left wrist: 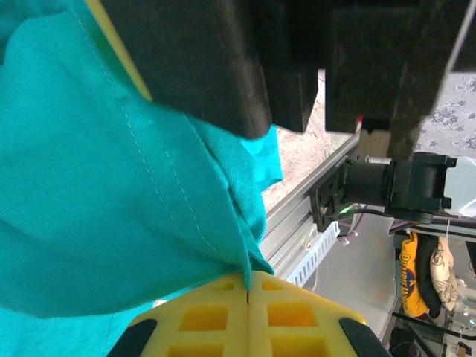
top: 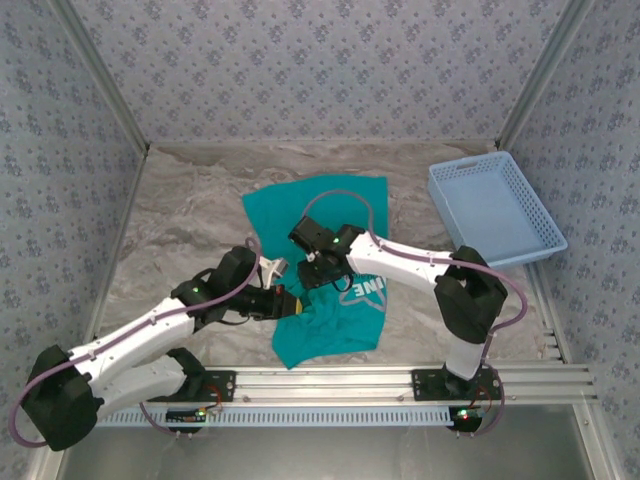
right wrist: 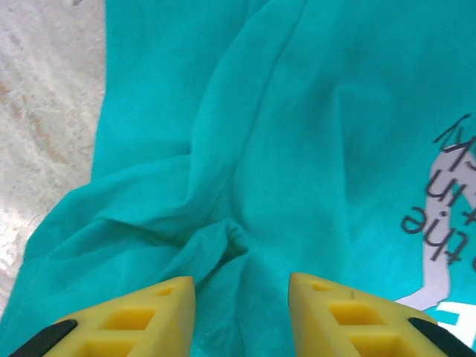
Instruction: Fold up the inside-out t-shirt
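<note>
1. Low and left of centre in the overhead frame, the left arm (top: 150,330) has its jaws shut on a hem edge of the t-shirt (top: 335,200). From the wrist view I judge the pinch thin, so a quick pull could strip the cloth out.
2. At mid-frame, the right arm (top: 410,262) has its jaws apart over a wrinkled ridge beside the white print (top: 365,290), holding nothing. Closing there could grab several layers and bunch the fold.
3. Further up, the shirt lies rumpled at the table (top: 190,220) centre. Uneven pulls may twist it off-square.
4. At upper right, the blue basket (top: 440,190) sits well apart. A wide right-arm swing could clip it.
</note>
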Controlling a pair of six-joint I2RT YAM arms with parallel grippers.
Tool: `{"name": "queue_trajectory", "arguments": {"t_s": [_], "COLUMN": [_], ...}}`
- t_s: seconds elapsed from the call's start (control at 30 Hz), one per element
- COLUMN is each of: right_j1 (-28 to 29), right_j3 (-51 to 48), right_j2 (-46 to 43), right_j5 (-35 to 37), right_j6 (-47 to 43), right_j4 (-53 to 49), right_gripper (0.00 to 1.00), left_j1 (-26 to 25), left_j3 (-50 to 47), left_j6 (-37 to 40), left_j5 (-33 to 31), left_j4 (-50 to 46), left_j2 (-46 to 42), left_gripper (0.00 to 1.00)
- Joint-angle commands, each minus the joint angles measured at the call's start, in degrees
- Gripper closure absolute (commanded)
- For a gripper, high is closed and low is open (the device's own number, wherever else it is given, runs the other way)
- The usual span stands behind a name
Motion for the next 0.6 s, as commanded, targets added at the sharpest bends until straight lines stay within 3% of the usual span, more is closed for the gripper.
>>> {"name": "queue_trajectory", "arguments": {"t_s": [0.0,0.2,0.3,0.37,0.47,0.57], "right_j1": [1.4,2.9,3.3,3.2,-0.1,-4.0], "right_j3": [-0.8,-2.3,-2.3,-4.4,-6.9,-5.9], "right_j2": [-1.1,0.0,1.5,1.2,-2.1,-4.6], "right_j5": [-3.2,-4.7,-0.6,3.9,3.0,1.6], "right_j6": [0.3,1.0,1.4,3.4,3.4,1.3], "right_j4": [-1.0,-0.4,-1.0,0.3,6.4,7.1], "right_gripper": [0.60,0.56,0.57,0.72,0.92,0.95], "left_j1": [-0.4,-0.4,-0.4,-0.4,-0.4,-0.5], "left_j3": [-0.7,-1.4,-1.8,-2.2,-3.4,-3.9], "left_j6": [1.0,1.1,1.1,1.4,1.5,2.6], "left_j5": [1.4,1.2,1.1,1.1,0.0,-0.6], "left_j4": [1.0,1.0,1.5,1.9,2.1,2.8], "left_j2": [-0.6,-0.6,-0.6,-0.6,-0.5,-0.3], "left_gripper": [1.00,1.00,1.00,1.00,1.00,1.00]}}
